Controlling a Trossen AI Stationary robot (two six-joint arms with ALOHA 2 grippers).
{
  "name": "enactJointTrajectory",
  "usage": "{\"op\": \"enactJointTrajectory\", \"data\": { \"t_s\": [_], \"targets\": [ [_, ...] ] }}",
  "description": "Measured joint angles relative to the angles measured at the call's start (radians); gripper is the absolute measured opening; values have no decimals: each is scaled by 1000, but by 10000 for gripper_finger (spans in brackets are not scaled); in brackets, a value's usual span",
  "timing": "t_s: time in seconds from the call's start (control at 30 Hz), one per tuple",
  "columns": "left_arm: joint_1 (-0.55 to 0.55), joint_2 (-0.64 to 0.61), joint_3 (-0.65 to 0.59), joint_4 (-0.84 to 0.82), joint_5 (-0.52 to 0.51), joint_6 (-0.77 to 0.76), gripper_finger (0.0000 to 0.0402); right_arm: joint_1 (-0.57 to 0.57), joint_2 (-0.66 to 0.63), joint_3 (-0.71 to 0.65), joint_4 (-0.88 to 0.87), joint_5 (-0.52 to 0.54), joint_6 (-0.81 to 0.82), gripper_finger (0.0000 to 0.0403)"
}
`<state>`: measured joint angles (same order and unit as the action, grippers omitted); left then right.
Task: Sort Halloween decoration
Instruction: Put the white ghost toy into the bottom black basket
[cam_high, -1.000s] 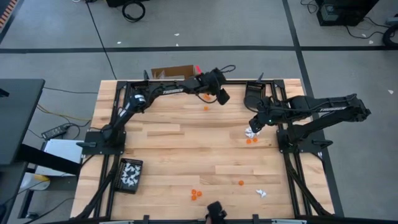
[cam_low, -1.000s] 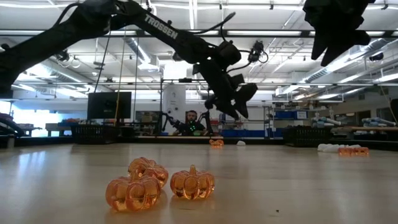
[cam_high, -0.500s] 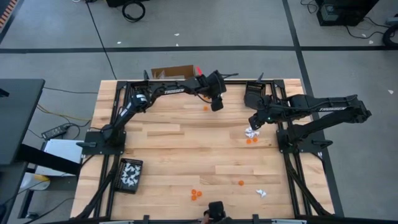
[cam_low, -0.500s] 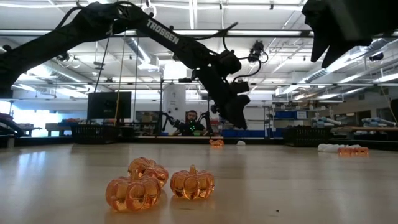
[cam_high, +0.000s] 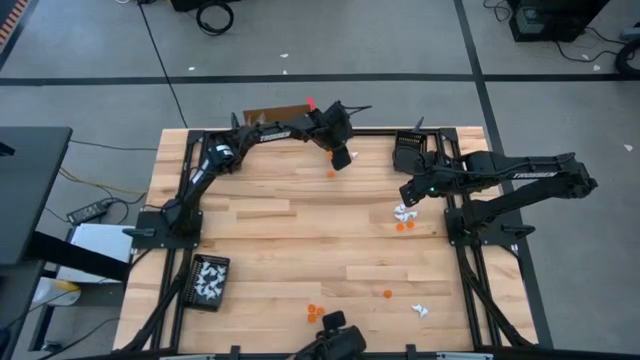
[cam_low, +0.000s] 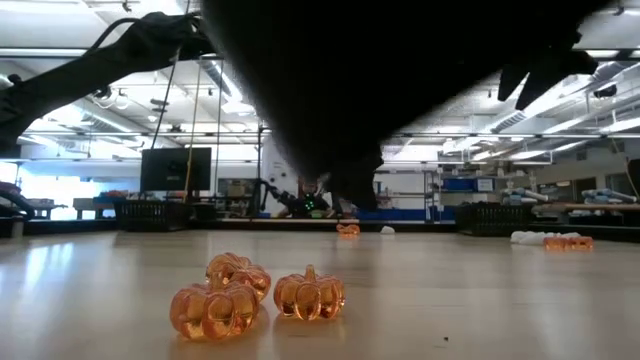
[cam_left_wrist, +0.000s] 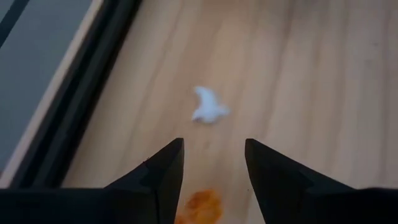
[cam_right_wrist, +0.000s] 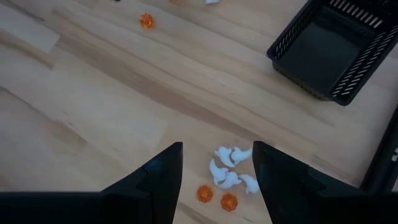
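Note:
The Halloween decoration lies scattered on the wooden table. A white trinket (cam_left_wrist: 208, 106) and an orange one (cam_left_wrist: 200, 207) lie just ahead of my left gripper (cam_left_wrist: 213, 142), which is open and hovers near the far edge (cam_high: 340, 160). My right gripper (cam_right_wrist: 217, 144) is open above a cluster of white trinkets (cam_right_wrist: 230, 171) and two orange ones (cam_right_wrist: 204, 193), at the table's right (cam_high: 406, 198). Three orange pumpkins (cam_low: 310, 293) rest on their bases near the near edge. No black trinkets show.
One black tray (cam_high: 208, 282) at the near left holds white trinkets, and another black tray (cam_right_wrist: 329, 53) stands at the far right. An orange trinket (cam_high: 388, 294) and a white one (cam_high: 420, 310) lie near the near edge. A dark object (cam_high: 335, 340) there blocks much of the low view (cam_low: 400, 70).
My left gripper has moved toward the table's left along the far edge and come lower over the white and orange trinkets there. The dark object at the near edge has shifted in front of the low camera and now covers the upper part of that view.

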<state>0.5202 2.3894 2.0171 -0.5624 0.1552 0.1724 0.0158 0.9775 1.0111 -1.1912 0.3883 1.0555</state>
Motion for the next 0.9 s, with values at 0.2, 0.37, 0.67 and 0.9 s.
{"op": "enactJointTrajectory", "data": {
  "t_s": [0.2,0.37,0.67,0.9],
  "targets": [
    [30,-43,-2,-43,35,-76,162,-68,39,-62,147,-19,-159,194],
    [53,-179,0,-150,106,-60,155,-272,179,-127,499,-206,-566,175],
    [113,-381,0,-467,187,224,155,-491,522,-61,831,-314,-1306,174],
    [152,-393,-47,-620,340,272,155,-577,732,52,831,-330,-1546,174]
  ]
}}
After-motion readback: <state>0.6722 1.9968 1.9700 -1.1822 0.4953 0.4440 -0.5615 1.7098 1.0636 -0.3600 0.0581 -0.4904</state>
